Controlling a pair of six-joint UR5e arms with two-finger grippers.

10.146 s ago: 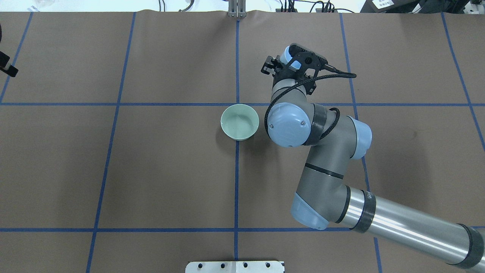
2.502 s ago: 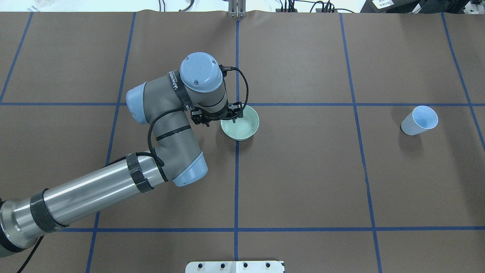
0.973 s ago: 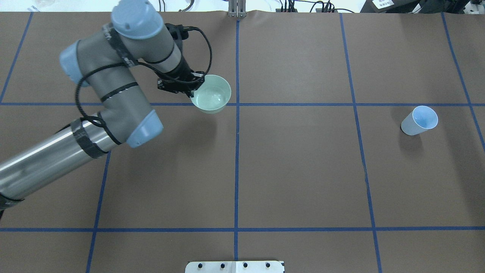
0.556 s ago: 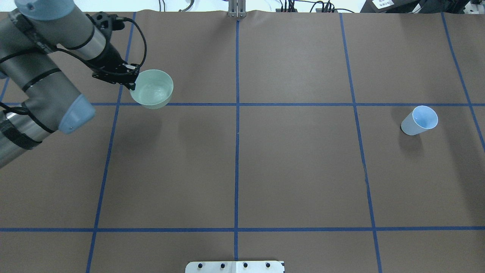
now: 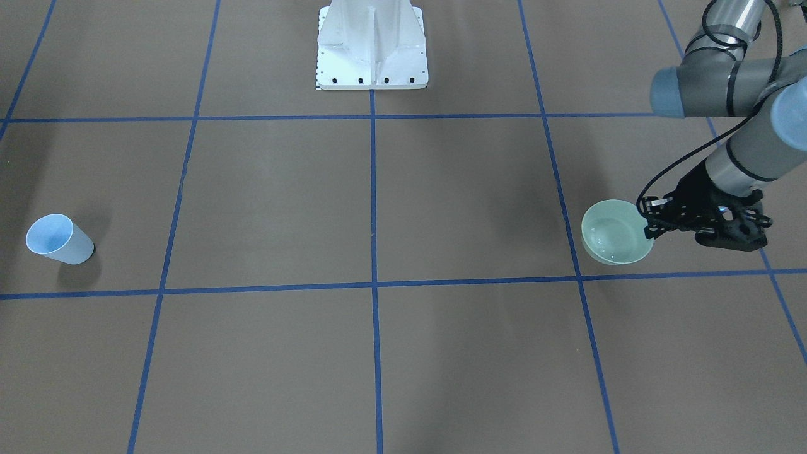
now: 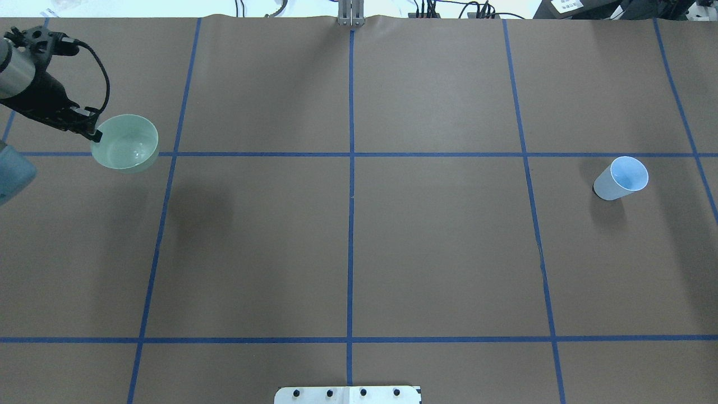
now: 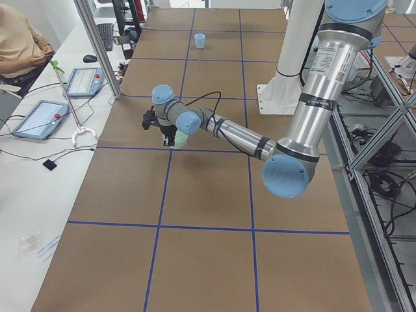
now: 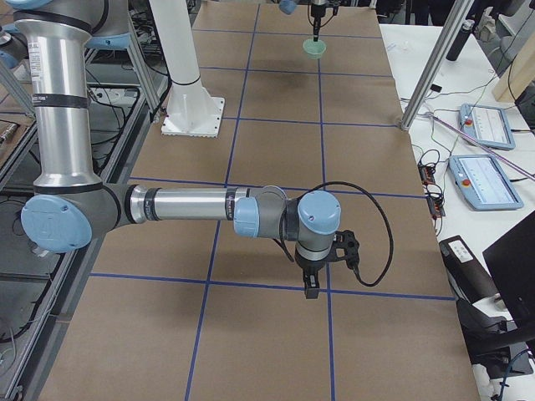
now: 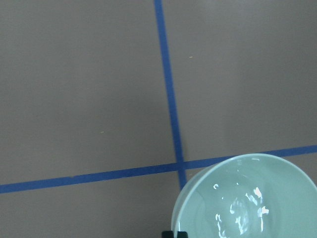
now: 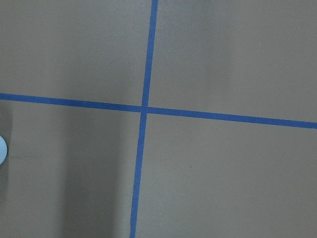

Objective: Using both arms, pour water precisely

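Note:
My left gripper (image 6: 94,134) is shut on the left rim of a pale green bowl (image 6: 126,143) and holds it above the table at the far left; its shadow falls on the mat to the right. The water (image 9: 242,213) shows as white glints in the bowl (image 9: 257,188) in the left wrist view. In the front-facing view the bowl (image 5: 615,239) and gripper (image 5: 649,228) are at the right. A light blue cup (image 6: 621,178) stands empty at the table's right. My right gripper (image 8: 311,284) shows only in the exterior right view, pointing down near the table; I cannot tell whether it is open.
The table is covered by a brown mat with blue tape lines (image 6: 350,168). The white pedestal base (image 5: 372,44) stands at the robot's edge. A seated operator (image 7: 19,39) and tablets (image 7: 39,118) are at a side table beyond the far edge.
My left arm took hold of the bowl at the table's middle, lifted it and carried it far left. The right arm left the overhead view earlier; the blue cup stands still.

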